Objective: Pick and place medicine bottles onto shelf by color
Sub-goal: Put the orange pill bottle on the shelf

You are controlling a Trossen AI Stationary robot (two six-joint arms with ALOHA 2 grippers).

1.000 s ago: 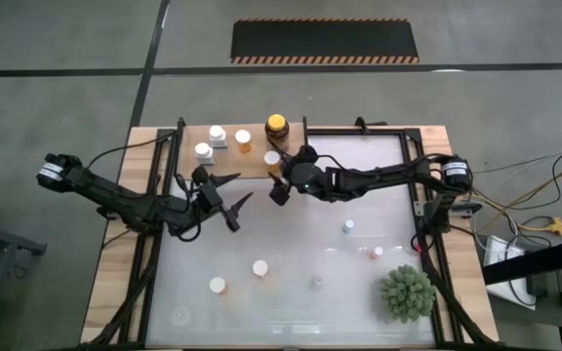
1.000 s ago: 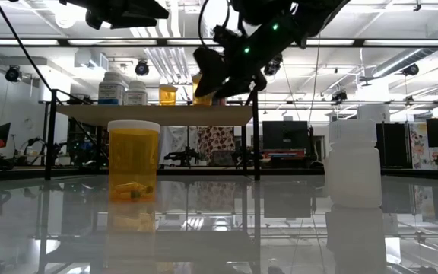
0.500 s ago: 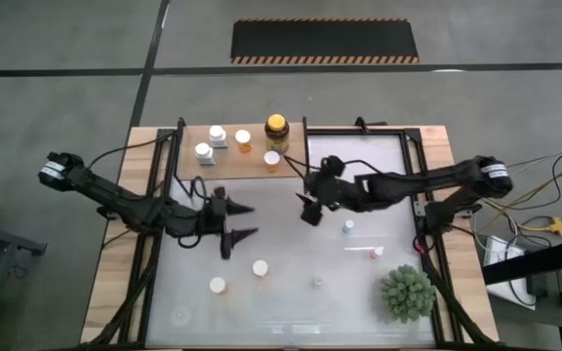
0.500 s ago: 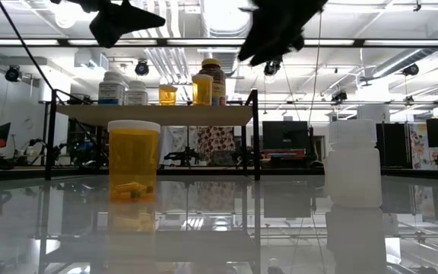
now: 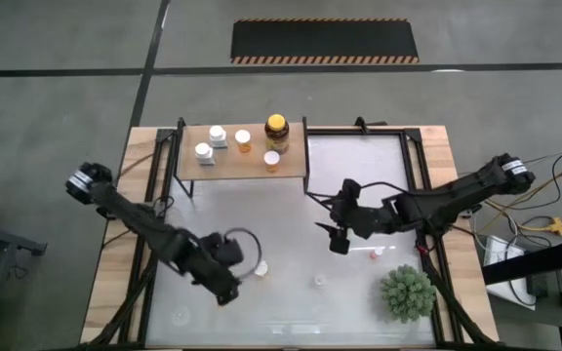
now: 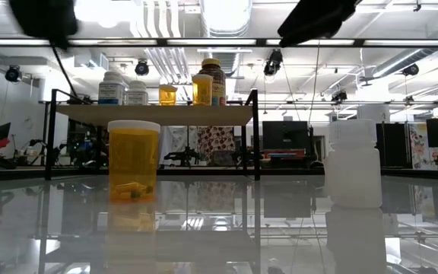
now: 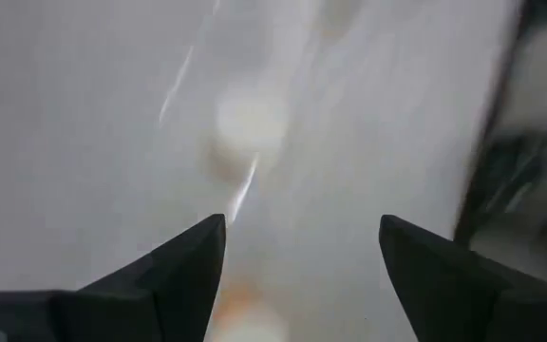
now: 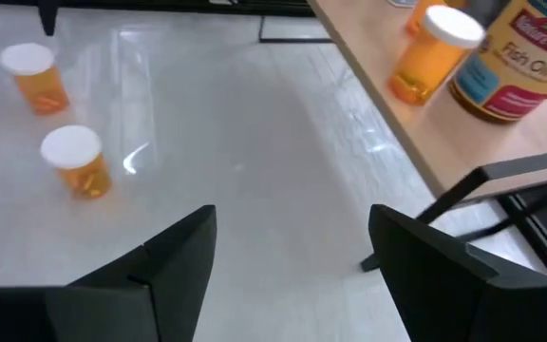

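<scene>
1. Light-wood shelf (image 5: 237, 161) is standing at the far side of the white table (image 5: 291, 292), carrying two white bottles (image 5: 210, 143), two orange bottles with white caps (image 5: 244, 140) and the dark amber, yellow-capped fish oil jar (image 5: 276, 127).
2. Left hand (image 5: 230, 281) is hanging low over the near-left part of the table, its fingers spread apart and grasping nothing, as the left wrist view shows.
3. One orange bottle (image 5: 260, 268) is sitting just beside that hand; in the left wrist view a blurred pale cap (image 7: 251, 122) is lying ahead of the fingers.
4. Right hand (image 5: 338, 237) is hovering over the middle of the table, released and empty, with its fingers wide apart in the right wrist view.
5. Two orange bottles (image 8: 74, 161) are standing on the table ahead of it in that view, well apart from the shelf.
6. A small white bottle (image 5: 317, 282) is standing near the spiky green plant (image 5: 405, 293).
</scene>
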